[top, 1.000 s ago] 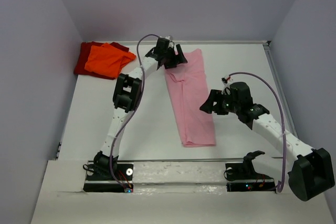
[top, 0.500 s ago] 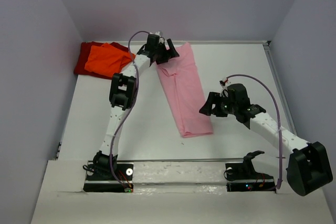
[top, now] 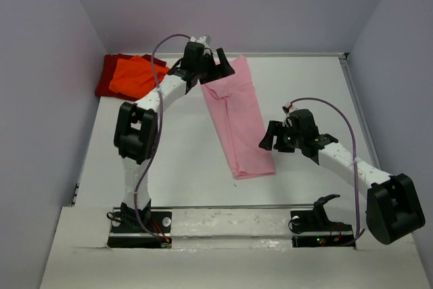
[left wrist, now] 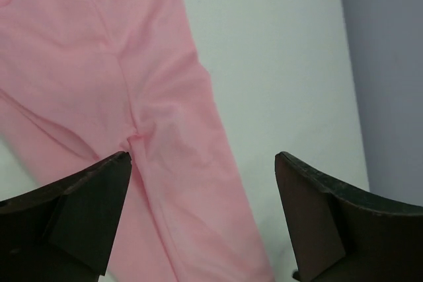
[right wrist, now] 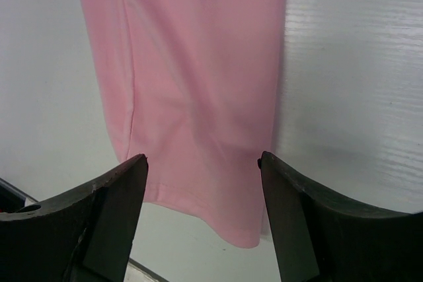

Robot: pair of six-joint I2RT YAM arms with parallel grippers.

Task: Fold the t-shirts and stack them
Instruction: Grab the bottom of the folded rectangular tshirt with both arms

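The light pink t-shirt (top: 238, 123) lies on the desk (top: 179, 147) as a long narrow strip, running from the far middle toward the near edge, while the orange t-shirt (top: 135, 76) sits on the dark red one (top: 107, 78) in the far left corner. The left jaws hang wide open and empty over the strip's far end, and the right jaws stand open over its near hem, gripping nothing. The lengthwise fold looks done, so the next move probably calls for pinching one end, folding it over the other, then carrying the bundle to the corner pile.
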